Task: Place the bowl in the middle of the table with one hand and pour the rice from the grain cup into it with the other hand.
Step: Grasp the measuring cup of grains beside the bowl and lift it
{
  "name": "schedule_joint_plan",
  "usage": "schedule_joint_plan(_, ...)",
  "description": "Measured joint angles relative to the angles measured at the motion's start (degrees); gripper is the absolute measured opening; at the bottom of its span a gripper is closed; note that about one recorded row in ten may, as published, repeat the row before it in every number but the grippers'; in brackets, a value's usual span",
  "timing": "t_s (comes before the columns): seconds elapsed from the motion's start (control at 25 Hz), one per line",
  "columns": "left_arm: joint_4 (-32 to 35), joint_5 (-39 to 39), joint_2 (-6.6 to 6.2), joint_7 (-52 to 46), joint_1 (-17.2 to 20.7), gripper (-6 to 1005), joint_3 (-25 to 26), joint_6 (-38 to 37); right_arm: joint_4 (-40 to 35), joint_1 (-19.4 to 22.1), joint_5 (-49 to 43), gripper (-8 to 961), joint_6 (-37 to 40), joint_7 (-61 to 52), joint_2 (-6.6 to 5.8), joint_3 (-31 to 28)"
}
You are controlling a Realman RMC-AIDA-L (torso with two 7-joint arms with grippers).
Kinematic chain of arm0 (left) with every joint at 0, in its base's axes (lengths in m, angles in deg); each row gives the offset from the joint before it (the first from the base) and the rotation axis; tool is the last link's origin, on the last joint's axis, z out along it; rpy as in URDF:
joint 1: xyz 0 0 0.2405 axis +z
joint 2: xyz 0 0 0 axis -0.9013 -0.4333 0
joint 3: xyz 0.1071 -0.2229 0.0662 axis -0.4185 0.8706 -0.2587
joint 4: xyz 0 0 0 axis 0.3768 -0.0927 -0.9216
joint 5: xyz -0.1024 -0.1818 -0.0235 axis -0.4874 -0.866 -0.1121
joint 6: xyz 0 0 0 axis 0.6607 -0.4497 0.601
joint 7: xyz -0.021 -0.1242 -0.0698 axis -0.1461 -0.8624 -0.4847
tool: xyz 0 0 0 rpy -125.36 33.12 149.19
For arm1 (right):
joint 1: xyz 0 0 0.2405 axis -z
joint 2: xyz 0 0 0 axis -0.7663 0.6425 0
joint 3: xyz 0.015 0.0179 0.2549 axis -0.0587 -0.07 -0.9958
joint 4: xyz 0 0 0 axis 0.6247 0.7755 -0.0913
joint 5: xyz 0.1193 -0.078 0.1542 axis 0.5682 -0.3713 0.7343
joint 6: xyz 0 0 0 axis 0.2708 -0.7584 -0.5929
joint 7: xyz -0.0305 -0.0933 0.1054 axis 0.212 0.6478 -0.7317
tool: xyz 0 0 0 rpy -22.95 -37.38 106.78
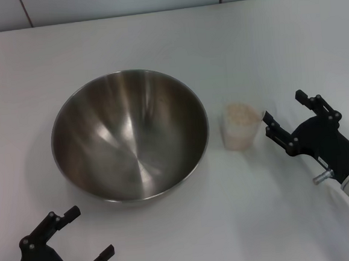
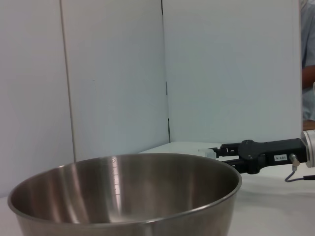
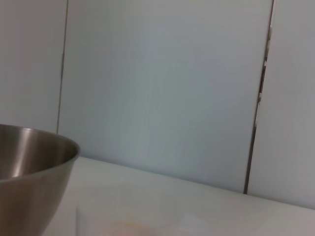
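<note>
Bowl (image 1: 129, 136) set mid-worktop (image 1: 155, 41), empty, placing apparently done. Cup (image 1: 240, 126) of rice (image 1: 240, 111) standing at bowl's 3 o'clock, untouched. Right claw (image 1: 282, 117) spread open beside cup; left claw (image 1: 86, 234) open at 7 o'clock. Gripping and pouring left.

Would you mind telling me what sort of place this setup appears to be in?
Probably a lab or test bench, not a kitchen: a bare white table against plain white wall panels, holding only a steel bowl and a cup of rice, with the left hand and right hand open nearby.
</note>
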Motion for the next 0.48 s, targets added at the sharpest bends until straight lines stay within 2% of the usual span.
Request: schedule_joint_plan(0.48, -0.1, 0.0, 0.00, 0.1, -0.1, 866, 0.0, 0.0, -0.1, -2.0, 0.0, 763, -0.8, 0.0, 0.00, -1.8)
